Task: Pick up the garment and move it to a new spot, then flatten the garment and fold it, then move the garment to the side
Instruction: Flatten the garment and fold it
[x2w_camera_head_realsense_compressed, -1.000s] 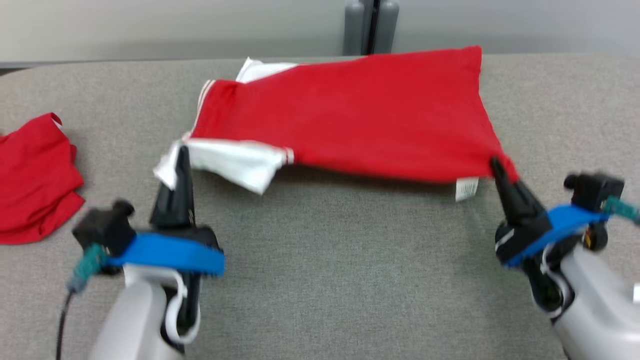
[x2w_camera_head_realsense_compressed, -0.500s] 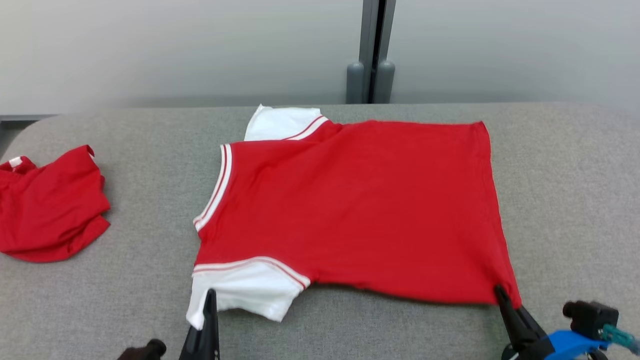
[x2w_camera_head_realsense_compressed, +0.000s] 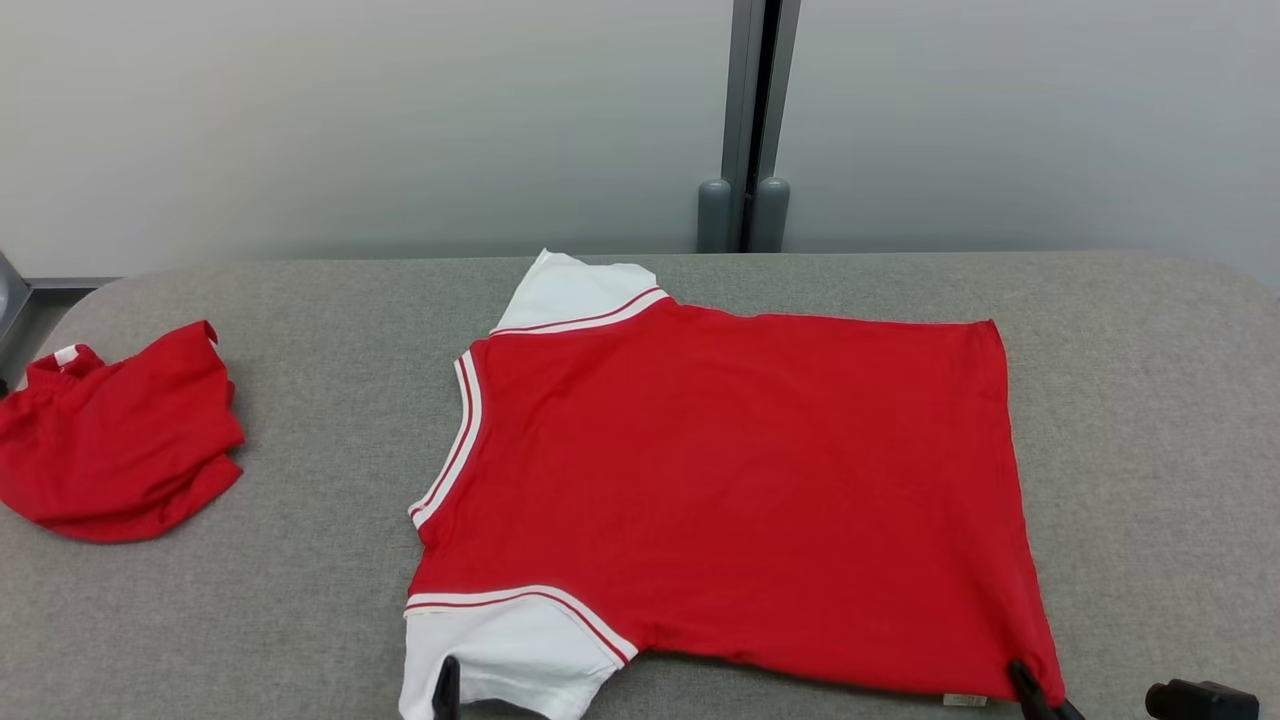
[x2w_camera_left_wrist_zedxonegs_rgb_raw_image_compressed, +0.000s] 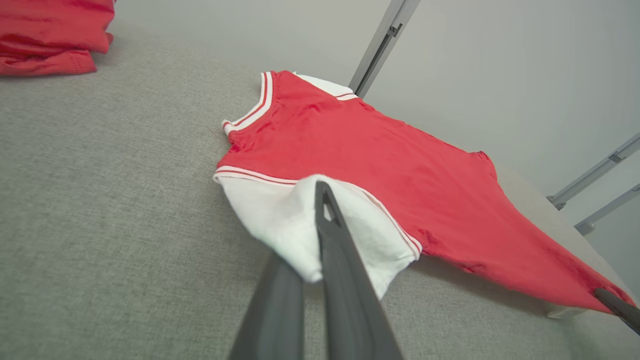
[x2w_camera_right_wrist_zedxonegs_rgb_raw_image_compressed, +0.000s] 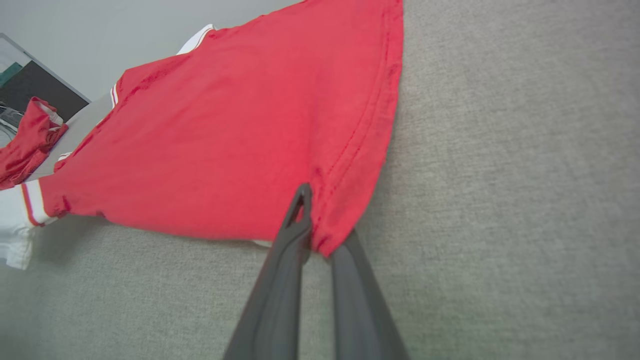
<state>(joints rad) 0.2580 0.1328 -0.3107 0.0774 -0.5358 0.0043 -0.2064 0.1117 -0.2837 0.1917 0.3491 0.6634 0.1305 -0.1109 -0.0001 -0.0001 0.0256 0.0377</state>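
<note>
The red T-shirt (x2w_camera_head_realsense_compressed: 730, 500) lies spread out in the middle of the grey tabletop (x2w_camera_head_realsense_compressed: 250, 620). Its neck points to the robot's left and its bottom hem points to the right.

The left gripper (x2w_camera_head_realsense_compressed: 446, 695) is squeezed tight on the near white sleeve (x2w_camera_head_realsense_compressed: 500, 650). The right gripper (x2w_camera_head_realsense_compressed: 1032, 690) is squeezed tight on the near hem corner (x2w_camera_head_realsense_compressed: 1040, 665). Each one pinches just a little bit of cloth.

It looks like they hold these two spots, well apart, so the near side gets pulled straight and the shirt goes down without wrinkles. In the wrist views the near edge hangs a bit above the tabletop, with a shadow under it. The far side and the far sleeve (x2w_camera_head_realsense_compressed: 575, 290) lie flat.

I think this is the flattening step, and folding comes after. A second red garment (x2w_camera_head_realsense_compressed: 115, 440) sits bunched up at the far left, well apart from the shirt, so it is not in the way.
</note>
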